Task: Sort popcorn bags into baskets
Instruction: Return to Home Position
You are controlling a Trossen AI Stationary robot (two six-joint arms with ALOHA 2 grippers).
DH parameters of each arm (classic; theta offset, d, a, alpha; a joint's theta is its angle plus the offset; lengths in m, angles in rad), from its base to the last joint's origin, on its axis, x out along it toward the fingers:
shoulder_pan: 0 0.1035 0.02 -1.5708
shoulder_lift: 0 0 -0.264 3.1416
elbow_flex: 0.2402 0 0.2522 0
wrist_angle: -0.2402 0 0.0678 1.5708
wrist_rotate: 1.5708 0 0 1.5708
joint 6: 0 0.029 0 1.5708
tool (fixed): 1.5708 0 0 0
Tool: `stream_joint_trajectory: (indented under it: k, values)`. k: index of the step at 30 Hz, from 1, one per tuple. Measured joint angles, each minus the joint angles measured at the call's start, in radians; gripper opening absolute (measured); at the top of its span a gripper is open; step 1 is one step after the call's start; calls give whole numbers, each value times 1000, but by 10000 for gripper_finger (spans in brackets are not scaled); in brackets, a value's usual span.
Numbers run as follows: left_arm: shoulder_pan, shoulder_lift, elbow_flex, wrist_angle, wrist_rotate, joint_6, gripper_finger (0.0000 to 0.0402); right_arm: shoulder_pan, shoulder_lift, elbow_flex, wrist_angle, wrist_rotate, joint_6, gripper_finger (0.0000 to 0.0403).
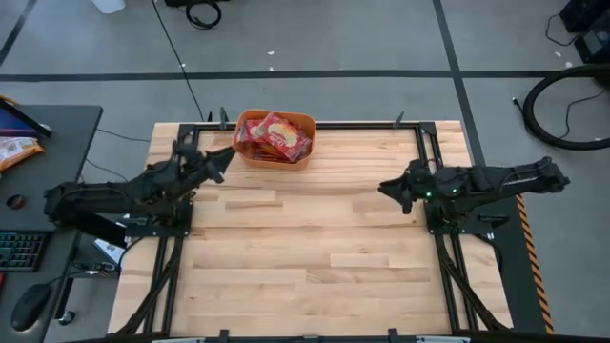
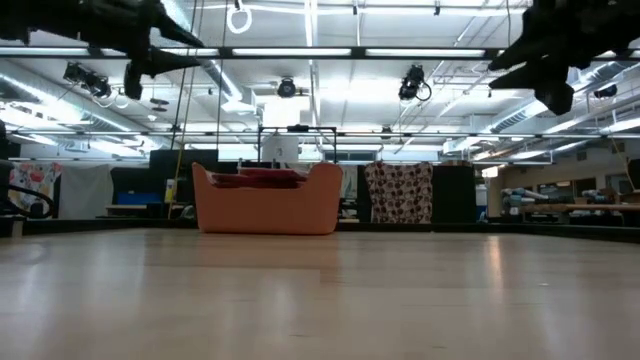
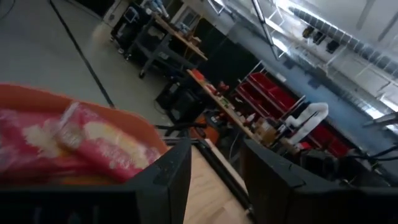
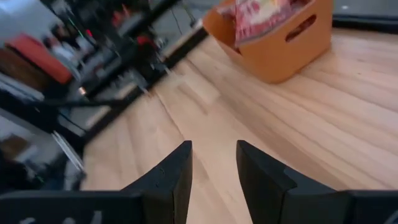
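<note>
Tabletop (image 1: 305, 257) holds orange basket (image 1: 303, 121) of popcorn bags (image 1: 276, 136); keyboard (image 1: 19, 250), perhaps, beside.

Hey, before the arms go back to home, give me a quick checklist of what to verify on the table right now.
1. Popcorn bags all in the basket: ok, none lies on the table.
2. Left gripper empty: ok, open, nothing between its fingers.
3. Right gripper empty: ok, open over bare wood.
4. Left gripper free of the basket: ok, well above the rim, no contact seen.
5. Bags settled below the basket's rim: no, some stick up above it.
</note>
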Motion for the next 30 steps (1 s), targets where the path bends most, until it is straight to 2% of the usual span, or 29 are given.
stream_joint_trajectory:
  k: [6, 11, 18, 26, 30]
  values:
    - [0, -182, -67, -122, -2, -52, 142, 0, -137, -44, 13, 38, 28, 130]
    - [0, -321, -68, -307, -30, -92, 142, 0, -234, -103, 32, 40, 47, 130]
    - [0, -473, -68, -483, -36, -138, 142, 0, -344, -240, 116, 66, 112, 130]
    - [0, -497, -68, -615, 45, -193, 142, 0, -406, -389, 324, 67, 158, 130]
    - [0, -498, -68, -602, 51, -181, 142, 0, -414, -448, 434, 68, 160, 130]
